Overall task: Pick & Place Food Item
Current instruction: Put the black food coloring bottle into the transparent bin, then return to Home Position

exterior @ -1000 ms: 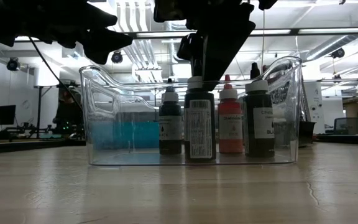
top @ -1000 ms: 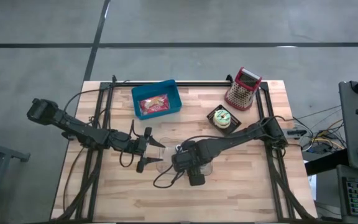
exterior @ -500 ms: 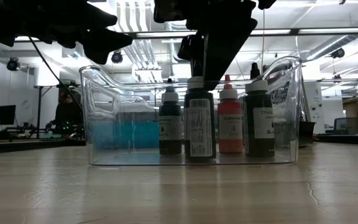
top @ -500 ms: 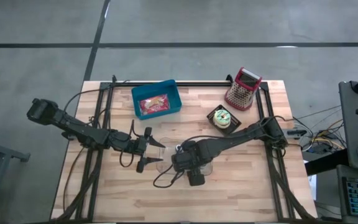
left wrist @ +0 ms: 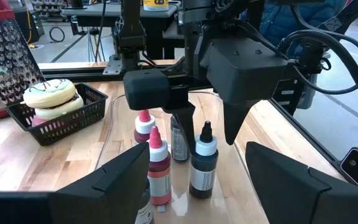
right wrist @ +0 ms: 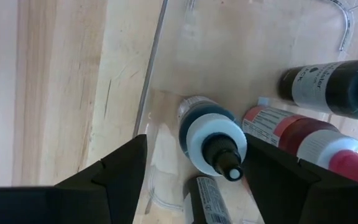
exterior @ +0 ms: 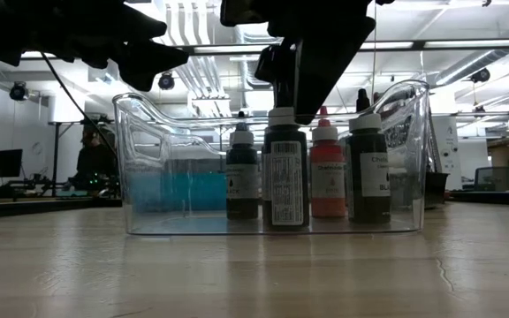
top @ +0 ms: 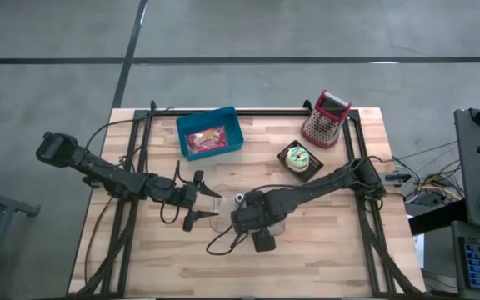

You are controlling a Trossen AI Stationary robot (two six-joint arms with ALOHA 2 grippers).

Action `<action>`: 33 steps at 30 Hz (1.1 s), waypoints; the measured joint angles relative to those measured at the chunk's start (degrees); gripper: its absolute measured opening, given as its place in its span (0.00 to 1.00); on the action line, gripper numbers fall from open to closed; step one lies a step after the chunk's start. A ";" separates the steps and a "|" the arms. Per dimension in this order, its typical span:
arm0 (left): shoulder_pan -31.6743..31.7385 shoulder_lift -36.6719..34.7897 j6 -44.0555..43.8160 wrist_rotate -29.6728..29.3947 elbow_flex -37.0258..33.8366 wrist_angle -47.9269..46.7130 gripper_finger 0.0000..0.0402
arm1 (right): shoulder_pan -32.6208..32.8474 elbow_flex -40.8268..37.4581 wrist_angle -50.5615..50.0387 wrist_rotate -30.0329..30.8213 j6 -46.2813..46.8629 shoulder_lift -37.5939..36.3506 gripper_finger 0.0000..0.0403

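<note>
1. Food-colouring bottle, small, dark-bodied with a white collar and black dropper tip (right wrist: 213, 142): it stands upright inside the clear plastic bin (exterior: 148, 132) near mid-table, close beside three similar bottles, one red (exterior: 328, 181).
2. Right gripper (right wrist: 191, 163): poised directly above that bottle, fingers spread wide to either side of its cap, gripping nothing.
3. Left gripper (left wrist: 194, 171): just beside the bin, fingers wide apart, empty.
4. Risk, as judged: the bottles crowd together, so a descending or lifting finger could clip a neighbour and topple it.
5. Risk, as judged: the narrow, smooth cap could slip from an off-centre pinch.
</note>
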 joint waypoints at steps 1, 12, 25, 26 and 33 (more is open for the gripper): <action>0.00 0.00 0.00 0.00 0.00 0.00 0.68 | 0.00 0.00 -0.01 0.28 0.05 -0.04 0.61; 0.04 0.00 0.00 0.00 0.00 0.00 0.68 | 0.02 0.00 0.07 2.90 0.43 -2.32 0.61; 0.02 -0.02 0.46 -0.97 0.00 -0.10 0.68 | 2.37 0.00 4.15 7.80 0.10 -9.27 0.61; 0.02 -0.08 0.46 -0.98 0.00 -0.23 0.68 | 2.69 0.00 5.02 8.32 -0.02 -10.09 0.61; -0.23 -0.77 0.44 -0.94 0.02 -1.24 0.68 | 5.20 0.02 10.13 10.79 -2.66 -15.26 0.61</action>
